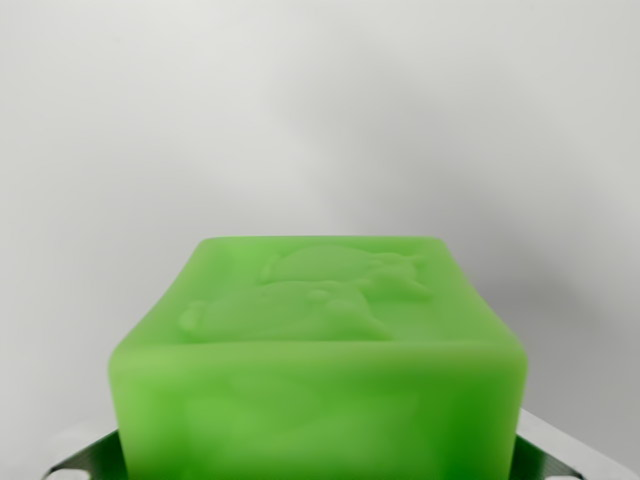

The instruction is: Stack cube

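A bright green cube fills the lower half of the wrist view, very close to the camera. Its top face carries a raised relief figure. Only two grey metal fingertips of my gripper show, one at each bottom corner of the picture. They press against the cube's left and right sides. The gripper is shut on the cube. The cube's lower part and whatever lies below it are out of the frame.
Behind the cube there is only a plain, pale grey-white surface, with a soft shadow toward the upper right. No other cube or object shows in this view.
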### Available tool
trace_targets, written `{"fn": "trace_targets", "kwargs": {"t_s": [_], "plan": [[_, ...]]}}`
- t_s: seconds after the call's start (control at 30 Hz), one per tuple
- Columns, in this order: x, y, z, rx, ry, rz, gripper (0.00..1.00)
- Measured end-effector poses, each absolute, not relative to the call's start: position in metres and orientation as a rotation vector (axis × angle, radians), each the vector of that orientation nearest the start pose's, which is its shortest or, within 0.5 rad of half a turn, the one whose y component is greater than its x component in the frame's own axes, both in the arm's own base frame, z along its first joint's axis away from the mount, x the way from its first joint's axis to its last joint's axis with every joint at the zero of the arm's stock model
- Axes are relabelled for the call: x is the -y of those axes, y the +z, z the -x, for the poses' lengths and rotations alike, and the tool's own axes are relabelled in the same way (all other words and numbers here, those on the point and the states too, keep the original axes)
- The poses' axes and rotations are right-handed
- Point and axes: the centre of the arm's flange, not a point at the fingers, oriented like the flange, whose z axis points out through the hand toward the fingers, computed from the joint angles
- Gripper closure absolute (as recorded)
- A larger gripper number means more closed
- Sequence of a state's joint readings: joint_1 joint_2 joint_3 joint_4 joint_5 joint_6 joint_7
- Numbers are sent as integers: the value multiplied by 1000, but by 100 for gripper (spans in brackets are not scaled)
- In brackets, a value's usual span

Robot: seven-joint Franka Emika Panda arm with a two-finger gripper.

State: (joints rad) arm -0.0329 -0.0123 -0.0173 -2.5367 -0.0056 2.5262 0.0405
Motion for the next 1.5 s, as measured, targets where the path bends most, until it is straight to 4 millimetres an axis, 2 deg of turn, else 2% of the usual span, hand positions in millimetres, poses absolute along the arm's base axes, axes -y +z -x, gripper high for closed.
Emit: {"fn": "trace_targets", "kwargs": {"t_s": [1.5], "plan": [[104,304,-437,-166,-2,3135,100]]}}
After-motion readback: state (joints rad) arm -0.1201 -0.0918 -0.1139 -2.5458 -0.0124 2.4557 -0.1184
